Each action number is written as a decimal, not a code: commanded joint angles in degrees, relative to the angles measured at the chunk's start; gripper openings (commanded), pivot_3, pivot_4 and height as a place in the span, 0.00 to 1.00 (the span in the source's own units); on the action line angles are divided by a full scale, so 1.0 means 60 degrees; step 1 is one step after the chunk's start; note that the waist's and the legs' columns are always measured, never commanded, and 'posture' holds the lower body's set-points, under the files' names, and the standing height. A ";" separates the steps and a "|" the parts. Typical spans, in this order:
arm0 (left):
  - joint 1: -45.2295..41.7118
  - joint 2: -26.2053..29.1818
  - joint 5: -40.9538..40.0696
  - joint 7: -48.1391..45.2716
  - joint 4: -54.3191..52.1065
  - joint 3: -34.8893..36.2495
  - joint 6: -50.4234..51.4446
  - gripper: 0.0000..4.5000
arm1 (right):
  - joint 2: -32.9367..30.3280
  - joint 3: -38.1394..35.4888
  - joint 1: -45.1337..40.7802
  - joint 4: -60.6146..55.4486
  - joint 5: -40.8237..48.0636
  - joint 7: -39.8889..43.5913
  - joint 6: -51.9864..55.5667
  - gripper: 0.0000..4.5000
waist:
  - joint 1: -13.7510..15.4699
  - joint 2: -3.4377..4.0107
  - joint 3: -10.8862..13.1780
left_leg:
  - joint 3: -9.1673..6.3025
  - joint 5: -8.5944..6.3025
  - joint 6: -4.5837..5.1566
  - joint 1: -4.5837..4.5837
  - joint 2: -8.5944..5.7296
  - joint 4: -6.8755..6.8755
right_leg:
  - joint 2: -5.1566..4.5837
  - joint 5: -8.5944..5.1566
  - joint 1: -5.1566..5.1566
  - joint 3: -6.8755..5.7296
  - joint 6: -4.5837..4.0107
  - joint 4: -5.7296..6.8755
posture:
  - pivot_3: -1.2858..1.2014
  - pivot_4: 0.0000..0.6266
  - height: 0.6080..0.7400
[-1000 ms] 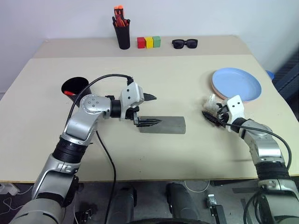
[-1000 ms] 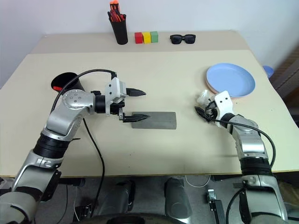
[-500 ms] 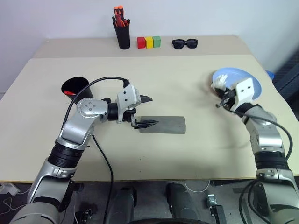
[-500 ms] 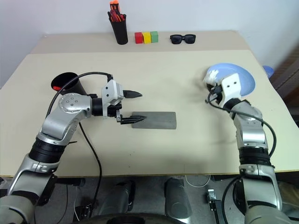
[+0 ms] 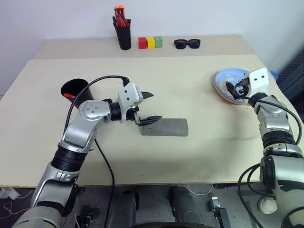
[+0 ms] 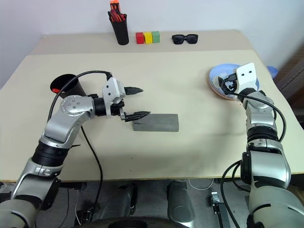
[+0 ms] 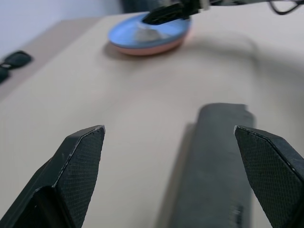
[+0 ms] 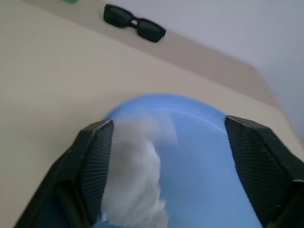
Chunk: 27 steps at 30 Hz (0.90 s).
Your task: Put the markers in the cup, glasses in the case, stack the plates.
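While the left gripper (image 5: 151,106) hangs with its two black fingers spread wide over the near end of the closed grey glasses case (image 5: 167,127), the left eye view shows its lower finger just above the case's left end and its upper finger pointing out over bare table (image 5: 190,85). Behind that arm, off to its outer side, stands the glossy black cup (image 5: 75,90) with something red showing inside. Far across from it, the right gripper (image 5: 236,88) is held over the stacked plates (image 5: 226,81), a light blue plate resting on a salmon pink one, with a pale crumpled scrap beside its fingers on the blue plate. Well beyond both grippers, along the back of the table, stand a black pen holder (image 5: 124,35) of orange-red pens, three coloured blocks (image 5: 151,42) and black sunglasses (image 5: 187,44). The right eye view gives the same layout. In the left wrist view, the case lies lengthwise between the two widely parted fingers (image 7: 76,164), nearer one of them, and the plates sit far ahead. In the right wrist view, the fingers (image 8: 95,156) stand apart with nothing clasped, the blue plate and a blurred whitish scrap (image 8: 135,175) lie between them, and the sunglasses rest farther off.
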 commanded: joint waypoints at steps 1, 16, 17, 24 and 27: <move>0.0667 -0.0674 0.0170 0.1177 -0.0027 0.0869 -0.1736 1.00 | -0.0094 -0.0594 0.0423 -0.1356 0.0689 0.0209 -0.0537 0.78 | 0.0028 0.0002 -0.0001 | 0.0000 0.0000 0.0000 0.0000 0.0000 -0.0002 | -0.0001 0.0000 0.0001 0.0000 0.0000 -0.0006 | 0.52 0.24 1.00; 0.5199 -0.0039 -0.2509 0.0360 -0.3055 0.2318 -0.1024 1.00 | -0.0596 -0.2686 0.8449 -1.1553 0.4841 0.2715 0.4297 0.78 | 0.0104 0.0012 -0.0008 | 0.0001 -0.0009 0.0012 0.0013 0.0003 0.0010 | -0.0005 -0.0011 0.0021 0.0003 -0.0017 -0.0003 | 0.52 0.24 1.00; 0.5610 0.0129 -0.2707 0.0248 -0.3240 0.2585 -0.0991 1.00 | -0.0594 -0.2885 0.9053 -1.1908 0.5013 0.2905 0.4432 0.78 | 0.0113 0.0010 -0.0009 | 0.0001 -0.0009 0.0012 0.0013 0.0003 0.0009 | -0.0004 -0.0022 0.0023 0.0003 -0.0037 -0.0003 | 0.52 0.24 1.00; 0.7845 0.1187 -0.3000 -0.0595 -0.3293 0.4090 -0.1489 1.00 | -0.0198 -0.3746 1.1400 -1.2672 0.5407 0.3824 0.4201 0.78 | 0.0095 0.0008 -0.0016 | 0.0013 -0.0012 0.0012 0.0021 0.0011 0.0018 | -0.0005 -0.0046 0.0032 0.0004 -0.0077 -0.0010 | 0.52 0.24 1.00; 0.8249 0.1328 -0.3097 -0.0577 -0.3158 0.4681 -0.1590 1.00 | -0.0010 -0.3999 1.1838 -1.2583 0.5270 0.4022 0.3778 0.78 | 0.0140 -0.0002 -0.0021 | 0.0015 -0.0013 0.0010 0.0017 0.0011 0.0028 | -0.0009 -0.0047 0.0032 0.0004 -0.0081 -0.0017 | 0.52 0.24 1.00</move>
